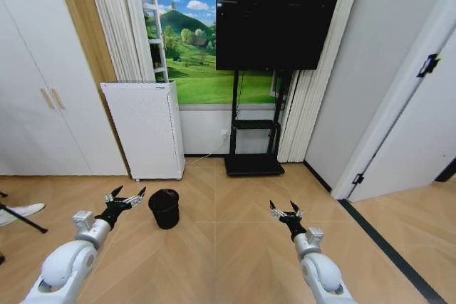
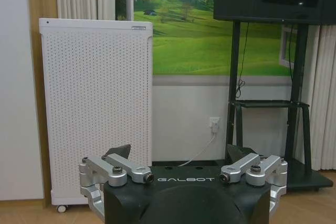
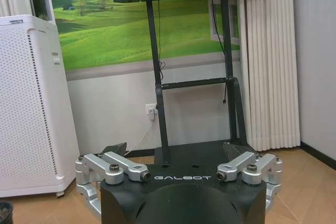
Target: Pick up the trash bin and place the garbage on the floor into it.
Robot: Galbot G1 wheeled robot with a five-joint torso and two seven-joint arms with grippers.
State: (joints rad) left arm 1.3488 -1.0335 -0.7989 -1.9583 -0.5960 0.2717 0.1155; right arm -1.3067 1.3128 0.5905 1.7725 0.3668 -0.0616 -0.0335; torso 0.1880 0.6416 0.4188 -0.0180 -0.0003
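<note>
The trash bin (image 1: 164, 208), small, black and round, stands upright on the tan parquet floor (image 1: 228, 247) in front of me, a little left of centre. My left gripper (image 1: 127, 197) hovers just left of the bin's rim, open and holding nothing. My right gripper (image 1: 285, 209) hangs to the right of the bin, well apart from it, also open and holding nothing. In the left wrist view the left gripper (image 2: 181, 153) has its jaws spread wide toward the wall. The right gripper (image 3: 174, 149) looks the same, with a dark sliver of the bin (image 3: 4, 212) at the picture's edge. The garbage is out of view.
A white perforated appliance (image 1: 146, 129) stands against the wall behind the bin. A TV (image 1: 276, 26) sits on a black stand with a flat base (image 1: 254, 166). A black strip (image 1: 388, 247) crosses the floor at right. A white shoe (image 1: 21, 211) lies at the left edge.
</note>
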